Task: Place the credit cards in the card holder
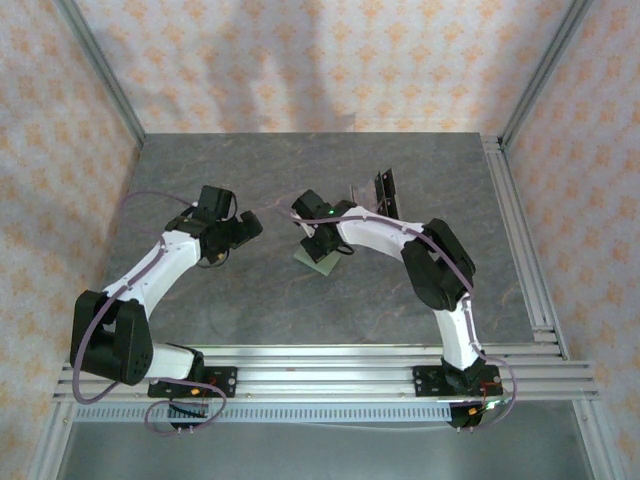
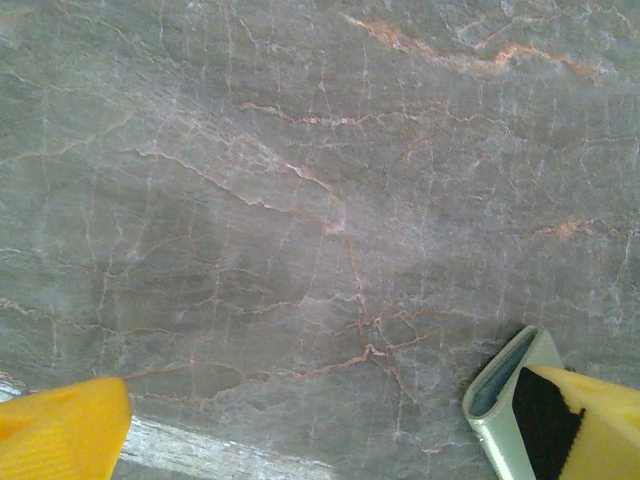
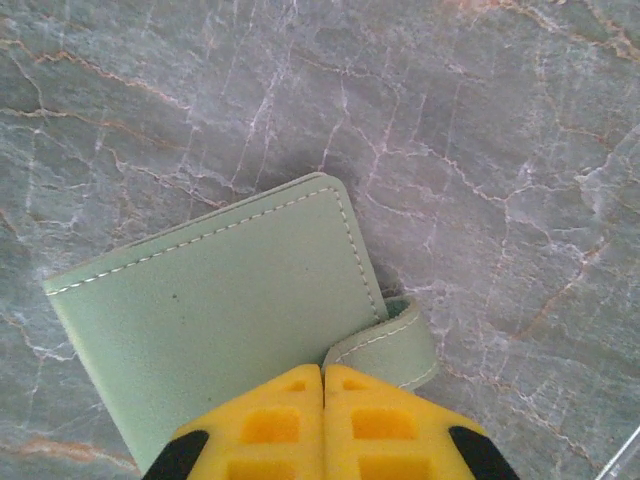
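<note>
The card holder is a sage-green wallet lying closed and flat on the table, its little tab curled at its right edge. My right gripper is shut, its yellow tips pressed together over the wallet's near edge, just left of the tab, with nothing seen between them. From above, that gripper sits over the card holder. My left gripper is open above bare table, and its right finger overlaps one end of the card holder. The credit cards, dark and greyish, lie further back on the right.
The grey marbled tabletop stretches behind both arms. Aluminium rails run along the right side and the near edge, and patterned walls close in the back and sides.
</note>
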Robot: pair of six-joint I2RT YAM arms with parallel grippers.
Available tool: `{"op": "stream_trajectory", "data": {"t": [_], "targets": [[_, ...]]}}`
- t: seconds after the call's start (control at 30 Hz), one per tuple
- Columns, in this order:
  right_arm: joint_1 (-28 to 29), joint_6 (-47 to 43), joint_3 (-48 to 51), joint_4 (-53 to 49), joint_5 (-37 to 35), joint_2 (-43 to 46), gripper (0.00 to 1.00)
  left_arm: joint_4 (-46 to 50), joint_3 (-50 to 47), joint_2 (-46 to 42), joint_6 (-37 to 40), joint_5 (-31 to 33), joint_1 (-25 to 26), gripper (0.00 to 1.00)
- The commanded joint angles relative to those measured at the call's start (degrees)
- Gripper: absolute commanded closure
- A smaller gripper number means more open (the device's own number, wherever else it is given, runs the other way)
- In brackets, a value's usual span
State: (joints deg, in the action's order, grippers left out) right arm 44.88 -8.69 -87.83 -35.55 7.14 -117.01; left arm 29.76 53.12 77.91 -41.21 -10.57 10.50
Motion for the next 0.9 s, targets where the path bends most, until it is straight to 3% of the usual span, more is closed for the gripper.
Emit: {"op": "stream_trajectory", "data": {"t": [0.0, 0.4, 0.87], "targets": [[-0.94, 7.21, 0.67, -0.43, 4.55, 5.08, 1.0, -2.73, -2.36, -1.78, -2.79, -1.89, 1.66, 0.0], [-1.03, 21.25, 3.11, 5.77, 9.86, 6.65, 1.0, -13.14, -4.52, 2.16, -9.0, -3.39, 8.15, 0.01], [-1.03, 23.53, 5.58, 9.79, 11.74, 5.3, 1.0, -23.11, -4.54, 10.17, -12.41, -1.76, 12.12, 0.13]]}}
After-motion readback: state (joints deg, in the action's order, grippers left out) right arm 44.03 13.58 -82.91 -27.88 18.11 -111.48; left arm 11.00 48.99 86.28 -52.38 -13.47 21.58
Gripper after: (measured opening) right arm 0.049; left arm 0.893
